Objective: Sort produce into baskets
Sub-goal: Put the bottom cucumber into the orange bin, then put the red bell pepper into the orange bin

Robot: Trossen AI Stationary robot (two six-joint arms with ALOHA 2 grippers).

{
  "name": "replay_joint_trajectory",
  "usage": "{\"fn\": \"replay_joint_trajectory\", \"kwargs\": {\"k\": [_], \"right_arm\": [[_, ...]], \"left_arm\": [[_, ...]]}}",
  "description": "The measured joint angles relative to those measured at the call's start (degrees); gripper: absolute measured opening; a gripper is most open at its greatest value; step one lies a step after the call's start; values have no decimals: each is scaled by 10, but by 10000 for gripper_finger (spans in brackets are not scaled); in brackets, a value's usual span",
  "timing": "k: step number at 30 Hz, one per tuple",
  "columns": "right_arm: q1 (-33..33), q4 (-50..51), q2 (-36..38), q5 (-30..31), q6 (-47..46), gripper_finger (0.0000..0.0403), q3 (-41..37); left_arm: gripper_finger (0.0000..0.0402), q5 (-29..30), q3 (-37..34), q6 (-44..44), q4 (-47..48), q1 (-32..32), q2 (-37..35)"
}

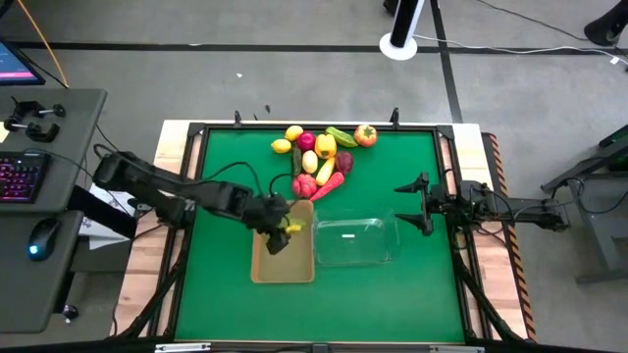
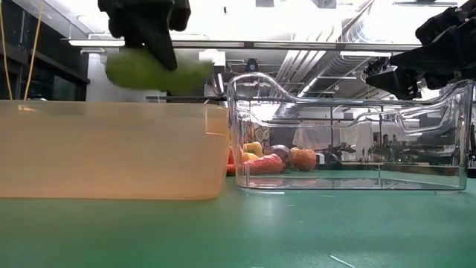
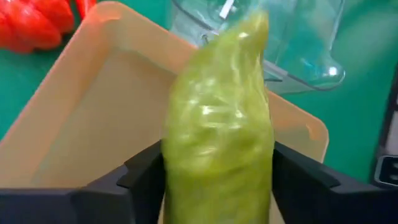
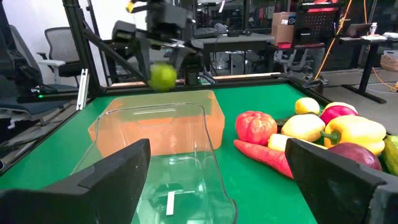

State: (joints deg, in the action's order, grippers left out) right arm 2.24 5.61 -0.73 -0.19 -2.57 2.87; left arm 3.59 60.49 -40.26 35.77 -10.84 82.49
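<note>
My left gripper (image 1: 280, 227) is opening and lets go of a green cucumber (image 3: 217, 124) above the tan basket (image 1: 283, 257); the low view shows the cucumber (image 2: 156, 71) over the basket's rim (image 2: 111, 104). The clear basket (image 1: 355, 242) stands right beside the tan one on the green table. The rest of the produce (image 1: 319, 157) lies in a pile on the table's far middle: lemons, apples, a carrot, a pepper, a tomato. My right gripper (image 1: 412, 204) is open and empty at the table's right side, next to the clear basket. My left gripper is letting go of the cucumber's two long sides (image 3: 174, 168), its two fingers (image 3: 140, 180) opening. The fingers come from above and lie across the cucumber. The cucumber lies about level, lifted clear above the tan basket's open top, with both ends free.
The tan basket's inside (image 3: 106, 118) shows bare in the left wrist view. The clear basket (image 4: 161, 162) holds only a small white label. Green table surface is free at the near side (image 1: 324, 309) and on the left (image 1: 221, 255).
</note>
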Motion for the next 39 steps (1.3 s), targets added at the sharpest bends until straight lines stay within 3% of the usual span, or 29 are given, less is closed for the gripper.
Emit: {"fn": "replay_joint_trajectory", "kwargs": {"k": [4,9,11,15,18,24,27,33,39], "right_arm": [[0,0,0,0,0,365,0],[0,0,0,0,0,365,0],[0,0,0,0,0,365,0],[0,0,0,0,0,365,0],[0,0,0,0,0,365,0],[1,-7,0,65,205,365,0],[1,-7,0,67,245,365,0],[1,-7,0,67,216,365,0],[1,-7,0,67,206,365,0]], "left_arm": [[296,-73,0,13,2,33,7],[336,-106,36,24,14,63,7],[340,-89,67,47,15,78,3],[341,5,127,118,9,120,3],[340,4,144,134,-16,179,8],[340,-88,143,121,-22,288,63],[340,-126,143,94,-27,306,103],[340,-57,143,86,-11,277,159],[340,36,184,67,88,254,215]]}}
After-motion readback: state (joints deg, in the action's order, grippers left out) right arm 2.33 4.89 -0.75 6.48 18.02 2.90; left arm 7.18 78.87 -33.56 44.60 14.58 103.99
